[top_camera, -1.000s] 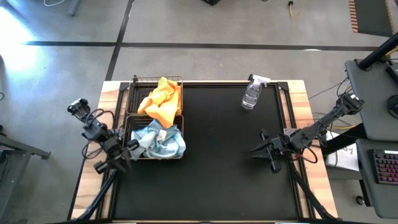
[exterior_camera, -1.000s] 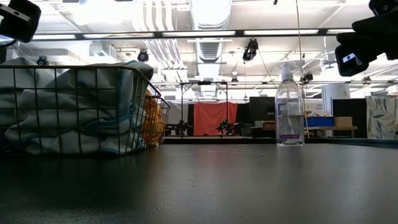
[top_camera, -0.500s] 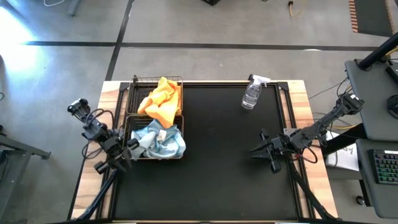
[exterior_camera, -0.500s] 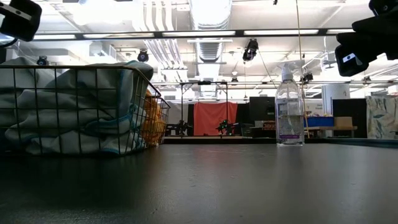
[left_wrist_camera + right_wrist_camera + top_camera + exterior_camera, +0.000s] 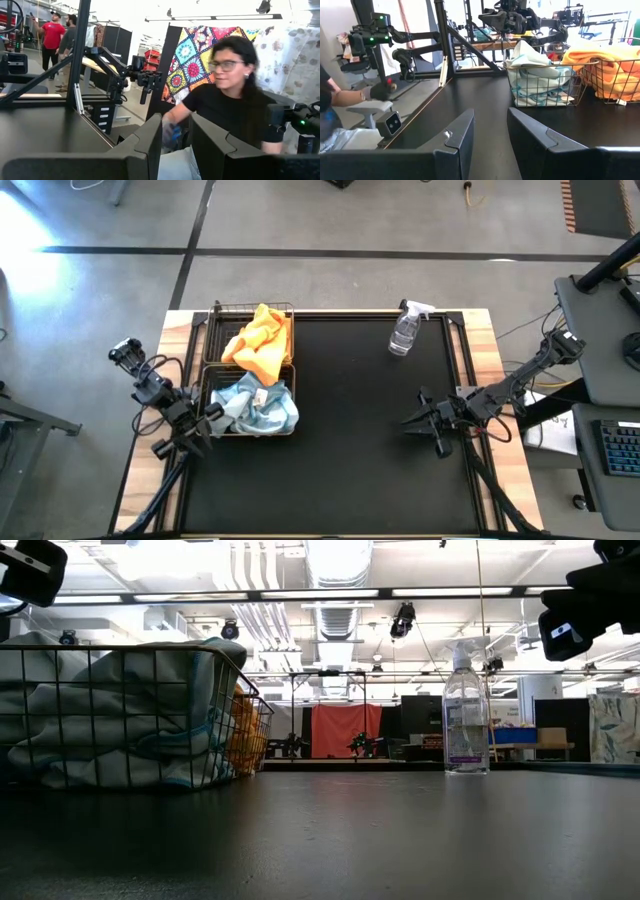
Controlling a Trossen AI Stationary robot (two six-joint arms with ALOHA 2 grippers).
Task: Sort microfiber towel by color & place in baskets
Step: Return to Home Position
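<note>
On the black table, a clear spray bottle stands upright near the far edge, and I place everything else from it. Well to the left of the bottle, level with it along that far edge, sits the far basket, piled with orange towels that rise above its rim. Touching that basket, on the side nearer the arms, is the near basket, so it lies to the left of the bottle and nearer the front. It holds a crumpled heap of blue-grey towels. No towel lies loose on the tabletop.

The left gripper sits farther from the bottle than either basket, at the near basket's outer front corner. It seems to be just beside the wire rather than touching it, though from overhead I can't be sure. Its two fingers stand apart with nothing between them. The right gripper hangs over bare table nearer the front than the bottle and almost straight in line with it. Its jaws are likewise parted and empty. A person sits beyond the table's front side.
</note>
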